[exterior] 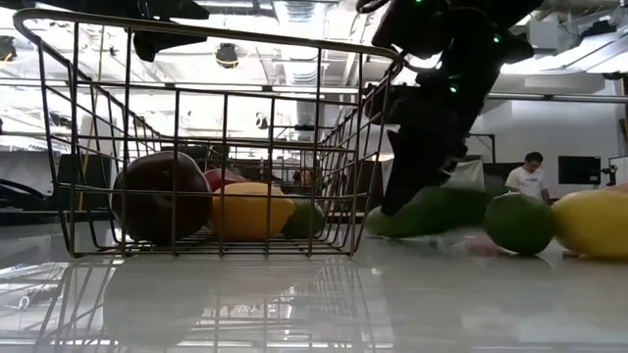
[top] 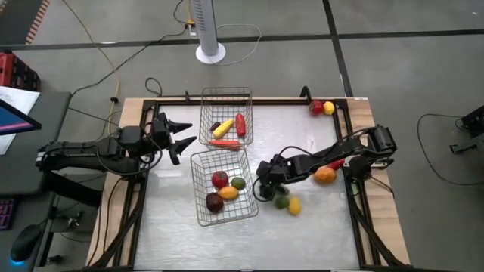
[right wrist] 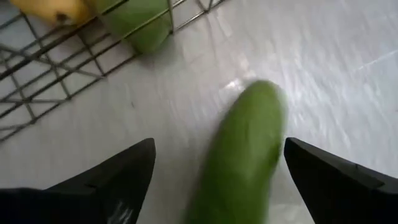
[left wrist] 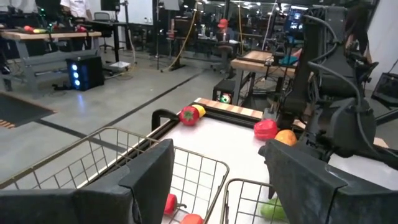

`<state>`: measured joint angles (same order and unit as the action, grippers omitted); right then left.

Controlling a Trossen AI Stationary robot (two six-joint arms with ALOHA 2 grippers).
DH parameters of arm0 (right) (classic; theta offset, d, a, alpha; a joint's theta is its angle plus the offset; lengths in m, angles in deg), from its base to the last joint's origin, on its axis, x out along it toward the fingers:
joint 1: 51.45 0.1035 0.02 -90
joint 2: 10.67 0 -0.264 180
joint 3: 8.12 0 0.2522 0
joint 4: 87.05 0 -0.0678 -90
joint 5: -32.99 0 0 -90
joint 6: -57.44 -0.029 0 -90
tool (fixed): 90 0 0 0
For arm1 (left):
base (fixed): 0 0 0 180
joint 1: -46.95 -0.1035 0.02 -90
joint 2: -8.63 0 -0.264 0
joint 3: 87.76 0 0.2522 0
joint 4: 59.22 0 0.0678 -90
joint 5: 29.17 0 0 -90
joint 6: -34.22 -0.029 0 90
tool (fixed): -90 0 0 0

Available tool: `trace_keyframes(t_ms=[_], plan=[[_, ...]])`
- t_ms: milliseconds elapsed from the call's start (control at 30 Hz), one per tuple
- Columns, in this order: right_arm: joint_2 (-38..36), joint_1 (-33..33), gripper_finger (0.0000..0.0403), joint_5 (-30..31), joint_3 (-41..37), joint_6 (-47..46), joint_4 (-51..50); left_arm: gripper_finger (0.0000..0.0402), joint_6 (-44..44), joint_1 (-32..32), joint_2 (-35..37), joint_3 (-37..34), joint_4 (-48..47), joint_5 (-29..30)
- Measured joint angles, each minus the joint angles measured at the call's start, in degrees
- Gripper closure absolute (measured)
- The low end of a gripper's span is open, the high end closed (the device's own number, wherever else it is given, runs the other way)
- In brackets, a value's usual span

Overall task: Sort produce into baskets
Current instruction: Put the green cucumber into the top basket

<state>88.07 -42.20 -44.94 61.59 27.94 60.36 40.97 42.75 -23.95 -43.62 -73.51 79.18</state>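
Right end effector (right wrist: pixel 214 171) spread wide over cucumber (right wrist: pixel 239 155) | near basket (top: pixel 198 170) beside | lime (exterior: pixel 518 223), lemon (exterior: pixel 592 222) close

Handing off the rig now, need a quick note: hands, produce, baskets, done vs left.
Right hand: open, down on the table beside the near basket, fingers astride a cucumber, not yet closed on it.
Left hand: part open, empty, waiting left of the far basket.
Done: far basket holds long pieces, red and yellow. Near basket holds round ones: red, dark, yellow, green.
Left: cucumber, a green fruit and a yellow one by the right hand; an orange one under the right arm; a red piece and a yellow one at the far right corner.
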Motion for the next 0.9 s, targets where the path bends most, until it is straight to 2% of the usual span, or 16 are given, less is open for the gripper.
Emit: trace_keyframes(t_ms=[133,400,633,733,900], plan=[[-0.88,-0.83,0.0040,-0.01,0.03,1.96,-2.25,0.0162,0.00,0.01,0.00,0.00,0.00,0.00],[-0.03,-1.92,0.0132,0.05,0.02,5.97,-6.43,0.0162,0.00,0.01,0.00,0.00,-0.04,0.00],[-0.05,-2.84,0.0193,1.23,0.04,9.52,-9.24,0.0162,-0.02,0.01,0.00,0.00,-0.02,0.00],[-0.55,-3.78,0.0203,1.82,0.21,10.55,-11.19,0.0162,0.00,0.00,0.00,0.00,0.00,0.00],[-3.05,-5.30,0.0193,5.39,3.04,12.55,-17.02,0.0162,-0.02,-0.01,0.00,0.00,0.21,0.00]])
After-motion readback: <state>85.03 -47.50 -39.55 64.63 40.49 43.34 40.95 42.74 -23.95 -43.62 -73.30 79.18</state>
